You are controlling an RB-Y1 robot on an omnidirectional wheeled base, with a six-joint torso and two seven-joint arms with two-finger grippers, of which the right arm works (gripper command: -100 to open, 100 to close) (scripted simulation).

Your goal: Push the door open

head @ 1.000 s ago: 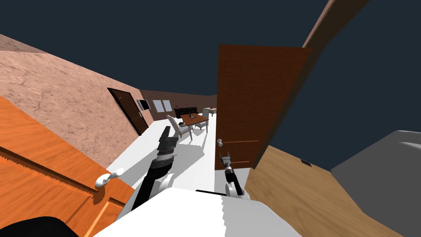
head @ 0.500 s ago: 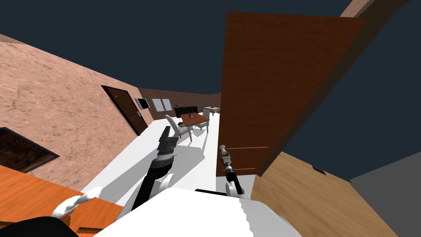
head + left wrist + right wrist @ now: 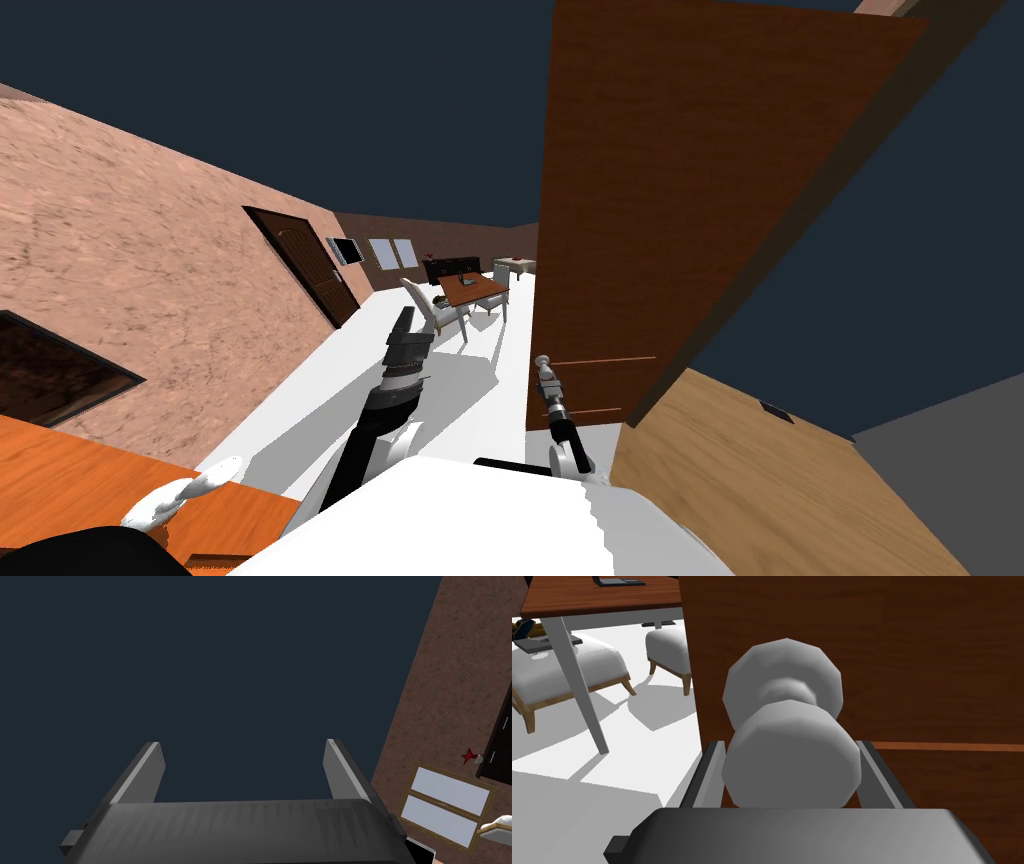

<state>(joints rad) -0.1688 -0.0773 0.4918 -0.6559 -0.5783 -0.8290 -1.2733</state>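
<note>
So the right gripper is clamped on the round light grey door knob, one finger pressed against each side. The knob sits close to the free edge of the dark brown wooden door, just above a thin orange line across the panel. The door's standing ajar, with white floor visible past that edge. The left gripper is just hanging out raised over the floor, fingers spread wide, holding nothing.
</note>
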